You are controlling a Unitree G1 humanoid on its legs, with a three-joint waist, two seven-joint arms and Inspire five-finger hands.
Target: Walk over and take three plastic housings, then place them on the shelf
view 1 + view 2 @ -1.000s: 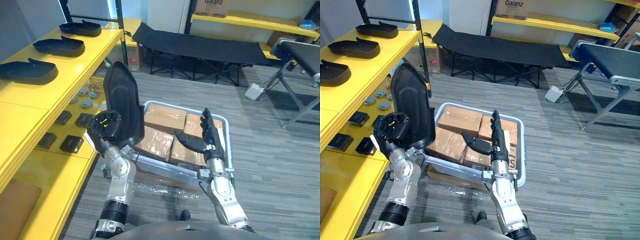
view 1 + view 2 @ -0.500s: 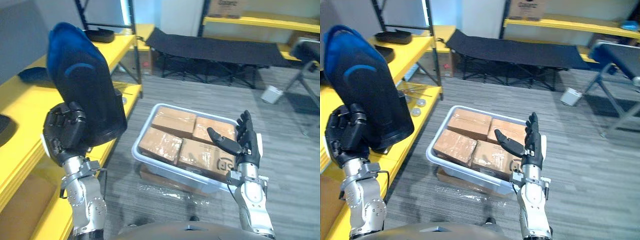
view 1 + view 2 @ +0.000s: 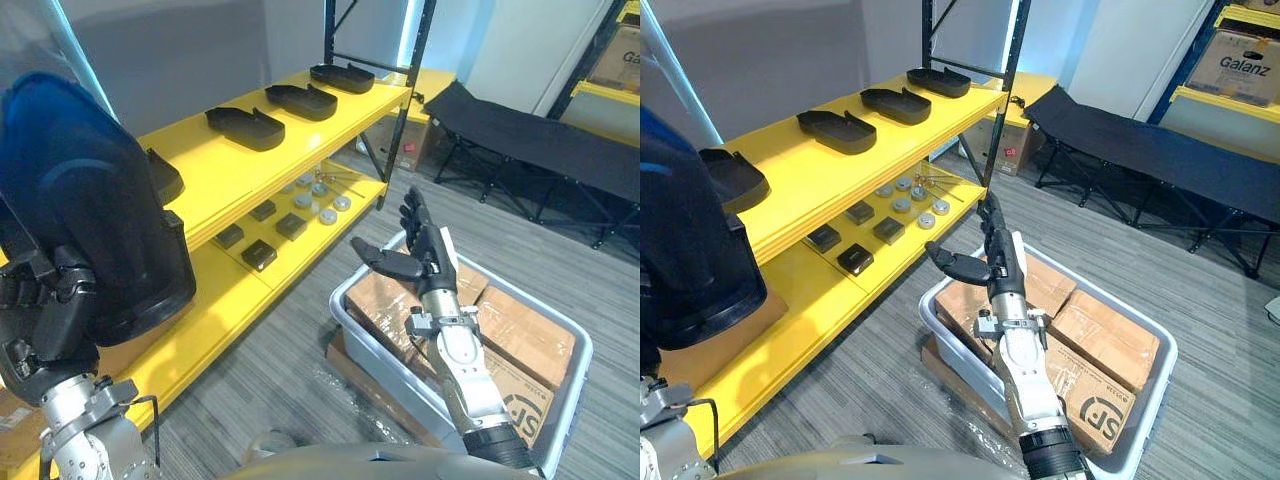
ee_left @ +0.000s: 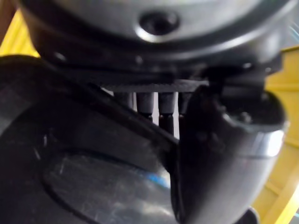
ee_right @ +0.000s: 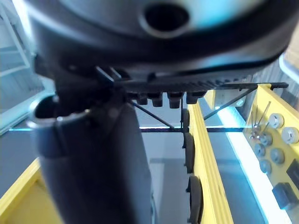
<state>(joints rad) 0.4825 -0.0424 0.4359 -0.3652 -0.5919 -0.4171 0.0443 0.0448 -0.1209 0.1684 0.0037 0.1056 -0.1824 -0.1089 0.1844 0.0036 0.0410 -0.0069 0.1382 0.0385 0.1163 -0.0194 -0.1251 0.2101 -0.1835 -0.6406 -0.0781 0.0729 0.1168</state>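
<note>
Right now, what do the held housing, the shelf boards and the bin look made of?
Housing in the left hand: likely moulded plastic, dark and glossy, with a blue sheen on its curved back. Shelf boards: smooth, even yellow coat; painted metal or laminate, can't tell which. Bin: pale grey plastic by its look, with a rounded moulded rim.

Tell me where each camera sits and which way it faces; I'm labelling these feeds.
Left eye view: on the head, looking down at the yellow shelf and the tub of boxes; left hand grips a black housing, right hand is open near the tub.
Right eye view: beside it, facing the same way; both views share shelf, tub and right hand.
Left wrist view: on the left wrist, looking along curled fingers onto the housing.
Right wrist view: on the right wrist, looking past its thumb toward the shelf.
</note>
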